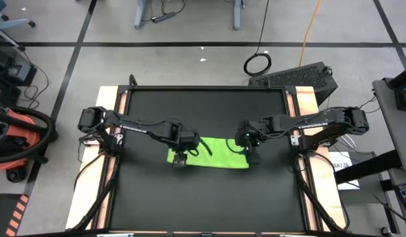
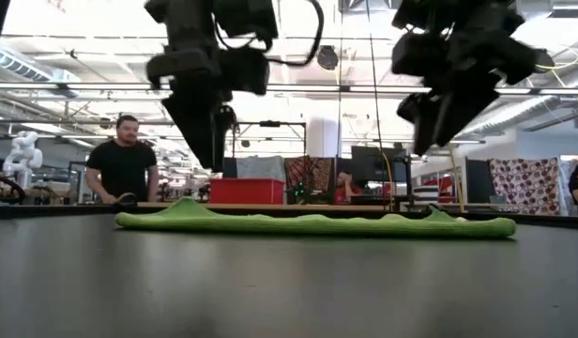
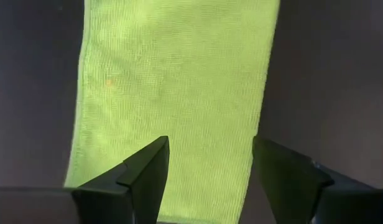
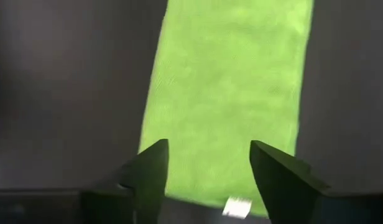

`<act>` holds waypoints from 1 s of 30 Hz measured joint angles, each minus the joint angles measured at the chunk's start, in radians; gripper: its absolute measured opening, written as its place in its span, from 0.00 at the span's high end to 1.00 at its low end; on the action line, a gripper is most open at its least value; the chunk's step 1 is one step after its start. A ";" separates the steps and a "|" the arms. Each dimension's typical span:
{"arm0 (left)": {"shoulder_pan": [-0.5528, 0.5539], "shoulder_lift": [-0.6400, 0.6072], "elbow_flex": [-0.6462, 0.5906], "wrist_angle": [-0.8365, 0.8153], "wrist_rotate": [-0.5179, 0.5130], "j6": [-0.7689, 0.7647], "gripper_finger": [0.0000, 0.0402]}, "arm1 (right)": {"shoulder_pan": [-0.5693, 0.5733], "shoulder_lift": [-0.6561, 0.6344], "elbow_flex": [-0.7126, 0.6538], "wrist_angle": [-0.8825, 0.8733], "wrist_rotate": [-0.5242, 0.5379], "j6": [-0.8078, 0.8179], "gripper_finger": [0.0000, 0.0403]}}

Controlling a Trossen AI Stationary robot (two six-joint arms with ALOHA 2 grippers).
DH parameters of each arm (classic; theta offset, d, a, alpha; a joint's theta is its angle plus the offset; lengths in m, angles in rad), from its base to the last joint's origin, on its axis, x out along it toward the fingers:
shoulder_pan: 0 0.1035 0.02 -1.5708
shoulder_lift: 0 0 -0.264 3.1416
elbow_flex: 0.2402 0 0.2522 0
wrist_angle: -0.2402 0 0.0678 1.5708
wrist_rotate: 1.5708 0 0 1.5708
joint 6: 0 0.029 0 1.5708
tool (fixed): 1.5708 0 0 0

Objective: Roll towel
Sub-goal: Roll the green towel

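Left end effector (image 1: pixel 180 160) hangs over the left short end of the towel (image 1: pixel 216 154), fingers spread wide and holding nothing; the left wrist view shows both fingers (image 3: pixel 148 171) straddling the cloth edge with bare fabric between them. Right end effector (image 1: pixel 254 157) sits likewise over the opposite short end, also wide apart and empty, a small white tag visible at the hem in its wrist view. Towel lies flat as a narrow lime-green strip across the middle of the black table mat (image 1: pixel 203 197); low view shows it thin on the table, slightly humped near each end, with both end effectors clear above it, not touching. No roll formed yet. Judged step: pre-grasp, positioning over an end before the first turn. Next move likely calls for one end effector to descend onto its hem, pinch it, and curl it over toward the other end, while the other end is kept from sliding. A person (image 2: pixel 123 160) stands in the room beyond the table.
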 joint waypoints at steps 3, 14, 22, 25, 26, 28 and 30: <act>0.017 0.033 0.000 0.012 0.059 0.001 0.41 | -0.029 0.041 -0.013 0.026 -0.018 -0.011 0.55; 0.019 0.161 0.000 0.073 0.090 0.034 0.41 | -0.041 0.176 -0.119 0.152 -0.051 0.001 0.71; 0.052 0.187 0.000 0.087 0.027 0.132 0.41 | 0.046 0.189 -0.213 0.326 -0.123 0.175 0.76; 0.092 0.187 0.001 0.088 -0.014 0.187 0.41 | 0.111 0.191 -0.217 0.377 -0.133 0.228 0.76; 0.105 0.187 0.001 0.087 -0.025 0.208 0.41 | 0.132 0.191 -0.217 0.404 -0.133 0.245 0.76; 0.134 0.186 0.001 0.098 -0.047 0.256 0.41 | 0.169 0.192 -0.217 0.474 -0.134 0.287 0.76; 0.162 0.187 0.001 0.132 -0.076 0.315 0.41 | 0.202 0.192 -0.217 0.542 -0.134 0.333 0.76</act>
